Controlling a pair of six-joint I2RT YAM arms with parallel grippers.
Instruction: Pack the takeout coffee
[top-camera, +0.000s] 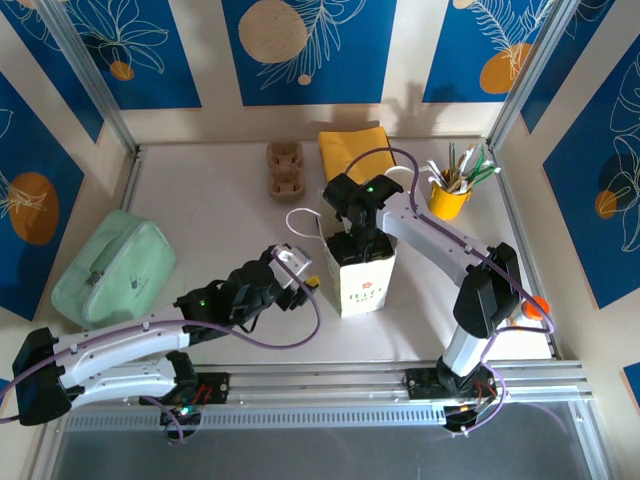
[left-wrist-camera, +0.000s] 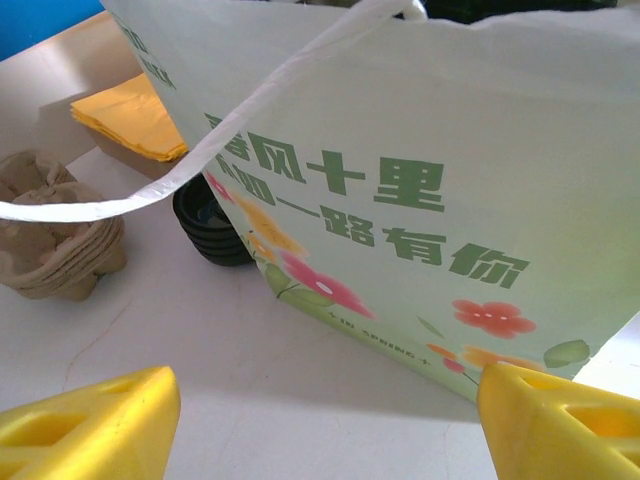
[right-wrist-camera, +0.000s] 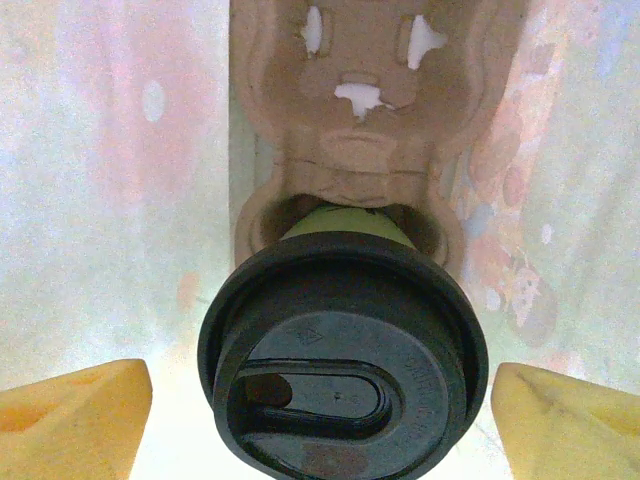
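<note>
Coffee (right-wrist-camera: 345, 222): sits down inside the paper bag (top-camera: 362, 285), parked in the 6 o'clock pocket of a pulp carrier (right-wrist-camera: 350, 120) as seen from the right wrist, capped with a black lid (right-wrist-camera: 345, 350). Right gripper (right-wrist-camera: 320, 405): hangs over it in the bag mouth, yellow fingers (right-wrist-camera: 80, 415) spread wide at 3 and 9 o'clock of the lid, gripping nothing. Left gripper (left-wrist-camera: 325, 400): parked at 9 o'clock of the bag, facing its printed side, spread wide too, nothing between. From the top: spare trays (top-camera: 285, 168) at 11 o'clock of the bag, yellow napkins (top-camera: 355, 150) at 12, utensil cup (top-camera: 448, 197) at 2, green pouch (top-camera: 115, 265) way out at 9. Spare black lids (left-wrist-camera: 212, 225) just beside the bag.
</note>
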